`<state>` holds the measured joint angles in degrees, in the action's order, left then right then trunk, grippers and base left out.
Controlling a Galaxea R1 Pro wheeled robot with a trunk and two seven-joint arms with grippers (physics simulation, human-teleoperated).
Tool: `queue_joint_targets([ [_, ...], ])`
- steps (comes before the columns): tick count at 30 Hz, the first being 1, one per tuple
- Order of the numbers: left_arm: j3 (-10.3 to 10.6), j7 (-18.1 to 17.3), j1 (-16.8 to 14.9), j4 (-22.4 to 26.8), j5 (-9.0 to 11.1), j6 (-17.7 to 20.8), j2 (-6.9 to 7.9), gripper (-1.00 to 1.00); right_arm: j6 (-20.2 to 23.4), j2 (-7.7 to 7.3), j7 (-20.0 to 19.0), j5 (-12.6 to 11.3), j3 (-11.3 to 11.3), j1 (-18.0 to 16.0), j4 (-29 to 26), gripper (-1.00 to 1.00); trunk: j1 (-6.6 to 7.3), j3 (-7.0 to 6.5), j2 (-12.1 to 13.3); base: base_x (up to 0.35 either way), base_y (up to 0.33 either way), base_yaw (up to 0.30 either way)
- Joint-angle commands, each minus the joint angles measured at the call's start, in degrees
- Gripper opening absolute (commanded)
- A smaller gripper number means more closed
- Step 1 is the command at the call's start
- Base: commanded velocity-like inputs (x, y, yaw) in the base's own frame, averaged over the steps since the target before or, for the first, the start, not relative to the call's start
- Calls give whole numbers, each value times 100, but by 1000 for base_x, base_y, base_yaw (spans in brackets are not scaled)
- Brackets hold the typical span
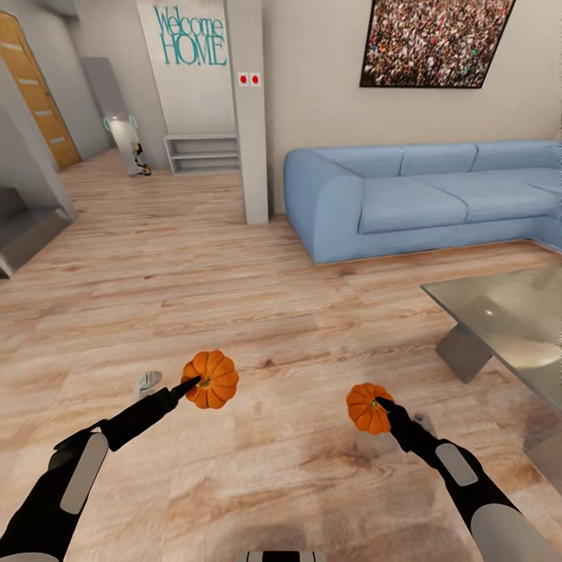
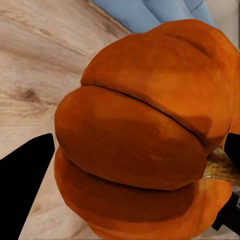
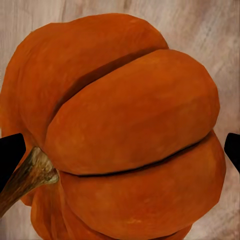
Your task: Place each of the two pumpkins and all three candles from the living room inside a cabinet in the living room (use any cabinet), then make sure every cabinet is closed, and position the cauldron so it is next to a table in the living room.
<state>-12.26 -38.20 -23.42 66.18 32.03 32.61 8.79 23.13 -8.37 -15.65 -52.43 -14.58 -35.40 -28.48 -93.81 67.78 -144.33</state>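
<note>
Two ribbed orange pumpkins hang above the wood floor, one in each hand. My left gripper [image 1: 197, 384] is shut on the left pumpkin [image 1: 212, 378], whose ribs bulge between the black fingers [image 2: 25, 180] in the left wrist view [image 2: 145, 135]. My right gripper [image 1: 380, 406] is shut on the right pumpkin [image 1: 366, 407]; up close its orange body [image 3: 125, 135] and brown stem [image 3: 27, 175] sit between the dark fingertips [image 3: 10, 152]. The glass-topped table [image 1: 515, 312] stands at the right. Candles, cauldron and cabinet are out of view.
A blue corner sofa [image 1: 421, 195] lines the far wall. A pale column [image 1: 248, 109] stands left of it, with a low grey shelf [image 1: 201, 152] behind. Stairs [image 1: 23, 226] rise at the far left. Open plank floor [image 1: 172, 257] stretches ahead.
</note>
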Motion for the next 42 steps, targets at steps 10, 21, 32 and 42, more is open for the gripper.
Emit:
queue_joint_targets([
  [10, -4, 11, -1, 8, 18, 35, 0, -100, 43, 2, -3, -13, -27, -2, 0, -100, 27, -227, 12, 0, 0, -12],
  [21, -4, 14, -2, 10, 22, 35, 0, -100, 43, 2, -8, -15, -26, -2, 0, -100, 55, -549, 27, 0, 0, -121],
  [32, -10, -34, 4, 235, 41, 41, 0, -100, 43, 11, -8, -17, -20, -2, 0, -100, 55, -618, 27, -41, 6, -101],
  [42, -13, -31, 4, 346, 45, 37, -7, -100, 43, 11, -8, -19, 12, -2, 0, -100, 55, -621, 27, -307, 70, -5],
])
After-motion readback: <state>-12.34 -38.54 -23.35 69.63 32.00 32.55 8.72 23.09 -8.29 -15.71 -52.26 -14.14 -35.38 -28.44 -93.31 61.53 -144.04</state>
